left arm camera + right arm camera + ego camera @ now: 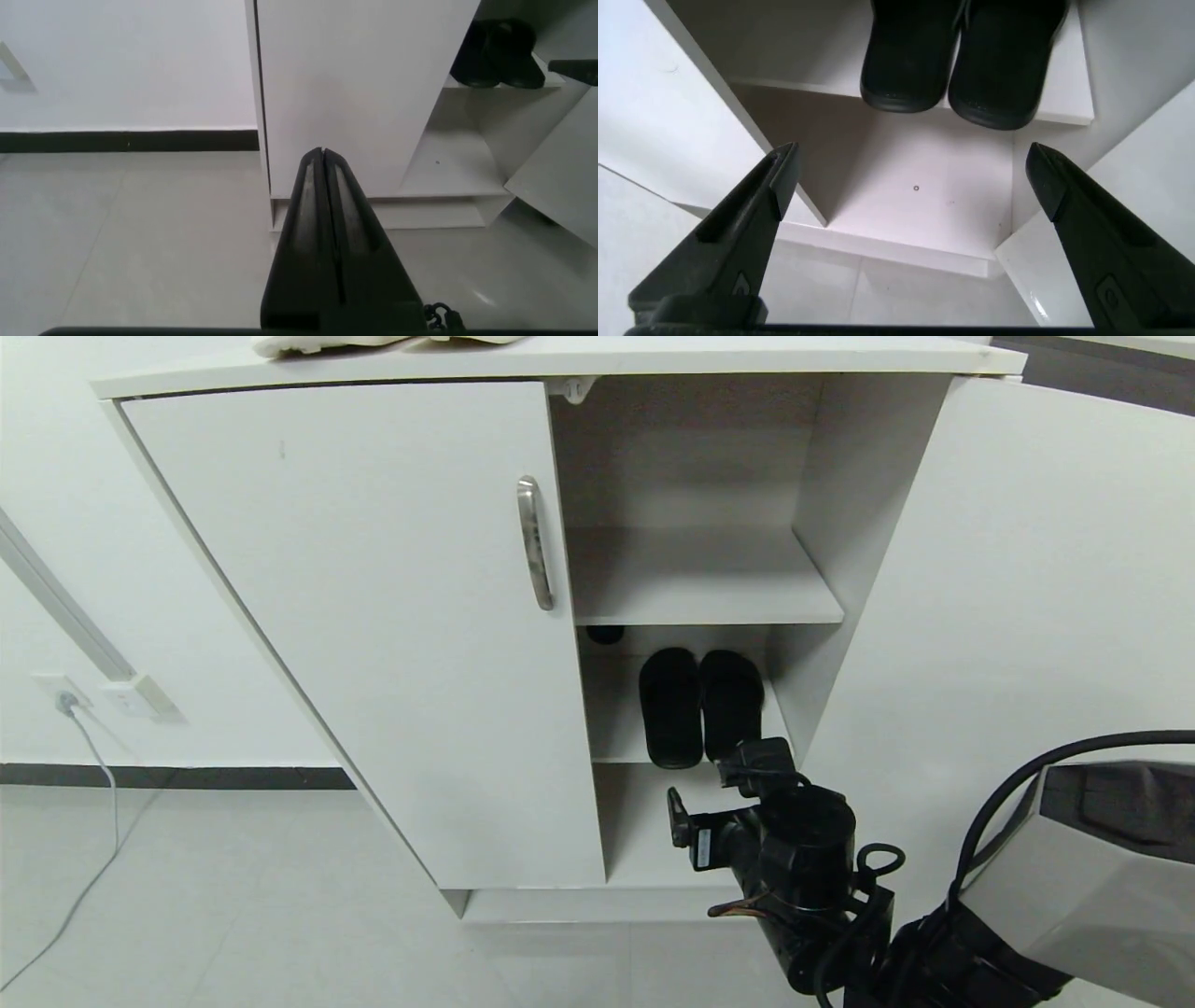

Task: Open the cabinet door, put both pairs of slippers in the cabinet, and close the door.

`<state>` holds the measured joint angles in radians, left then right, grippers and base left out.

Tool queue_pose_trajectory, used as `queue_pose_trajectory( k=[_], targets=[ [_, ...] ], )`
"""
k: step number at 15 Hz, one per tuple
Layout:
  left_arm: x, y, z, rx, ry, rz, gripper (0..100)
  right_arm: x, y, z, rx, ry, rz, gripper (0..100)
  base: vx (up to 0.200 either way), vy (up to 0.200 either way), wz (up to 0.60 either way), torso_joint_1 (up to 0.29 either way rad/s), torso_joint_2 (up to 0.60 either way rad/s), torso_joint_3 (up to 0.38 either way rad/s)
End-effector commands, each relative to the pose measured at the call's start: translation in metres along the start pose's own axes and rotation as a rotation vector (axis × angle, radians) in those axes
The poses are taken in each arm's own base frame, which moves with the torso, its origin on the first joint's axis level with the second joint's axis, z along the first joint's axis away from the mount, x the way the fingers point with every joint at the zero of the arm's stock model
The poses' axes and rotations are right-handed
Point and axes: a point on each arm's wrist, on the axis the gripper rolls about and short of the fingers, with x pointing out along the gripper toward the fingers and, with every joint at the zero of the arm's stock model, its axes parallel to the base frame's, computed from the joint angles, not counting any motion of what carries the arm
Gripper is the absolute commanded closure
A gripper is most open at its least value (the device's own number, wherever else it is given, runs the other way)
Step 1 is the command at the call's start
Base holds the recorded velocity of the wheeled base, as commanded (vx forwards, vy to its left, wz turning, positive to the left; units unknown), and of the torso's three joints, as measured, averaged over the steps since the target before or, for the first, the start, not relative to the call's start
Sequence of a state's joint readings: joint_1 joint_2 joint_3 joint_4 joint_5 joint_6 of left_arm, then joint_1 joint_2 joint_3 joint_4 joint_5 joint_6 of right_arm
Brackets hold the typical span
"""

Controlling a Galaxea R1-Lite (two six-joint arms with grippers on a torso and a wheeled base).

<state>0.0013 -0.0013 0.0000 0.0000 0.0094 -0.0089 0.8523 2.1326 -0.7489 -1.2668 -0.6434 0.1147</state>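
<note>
Right gripper [715,789], black, is nearest. Its fingers are spread wide with nothing between them. It hangs before the cabinet's open right half, just below the shelf edge that carries the black slippers and apart from it. A small white label [702,846] sits on its body; the print is too small to read.

- Tall white laminate cabinet [845,476] stands against a white wall.
- Right door [1027,579] is swung fully out. Its inner face stands just beside the right arm.
- Left door [373,616] is shut. Its free edge lies near the gripper's left finger, with a gap between them.
- Upper shelf [700,583] and bottom compartment floor [644,845] show plain white board.
- Pair of black rubber slippers [700,705] lies side by side on the middle shelf. Their ends poke slightly over its front edge.
- Pair of pale cream slippers [317,343] lies on the cabinet top at the left front, cut off by the frame.
- Left gripper [322,163], black, has its fingers pressed together. It is low over grey floor tiles [140,243], facing the foot of the shut door and well apart from it.
- Brushed metal bar handle [534,543] is upright on the left door.
- White wall socket [63,695] holds a grey cable [103,821].
</note>
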Motion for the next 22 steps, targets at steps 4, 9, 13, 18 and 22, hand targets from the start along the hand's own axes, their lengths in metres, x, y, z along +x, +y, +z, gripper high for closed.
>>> queue_pose_trajectory(
  k=[4,9,13,18,22],
  targets=[
    [0.0001,0.0000,0.0000,0.000,0.001,0.000,100,-0.0005,-0.0001,0.0003,0.002,0.000,0.001,0,0.000,0.000,0.00,0.000,0.00,0.156],
    [0.0001,0.0001,0.0002,-0.002,0.000,0.003,100,-0.0009,-0.0005,-0.0002,0.001,0.001,0.000,0,0.000,0.000,0.00,0.000,0.00,0.198],
    [0.0001,0.0000,0.0002,0.001,0.000,0.002,100,-0.0025,-0.0020,-0.0030,-0.006,0.011,0.000,0,0.000,0.000,0.00,0.000,0.00,0.079],
    [0.0001,0.0001,0.0002,-0.002,0.000,0.002,100,-0.0032,-0.0028,-0.0050,-0.012,0.017,-0.001,0,0.000,0.000,0.00,0.000,0.00,0.000],
    [0.0001,0.0001,0.0002,0.000,0.000,0.003,100,-0.0033,-0.0030,-0.0067,-0.015,0.022,-0.001,0,0.000,0.000,0.00,0.000,0.00,0.000]
  ],
)
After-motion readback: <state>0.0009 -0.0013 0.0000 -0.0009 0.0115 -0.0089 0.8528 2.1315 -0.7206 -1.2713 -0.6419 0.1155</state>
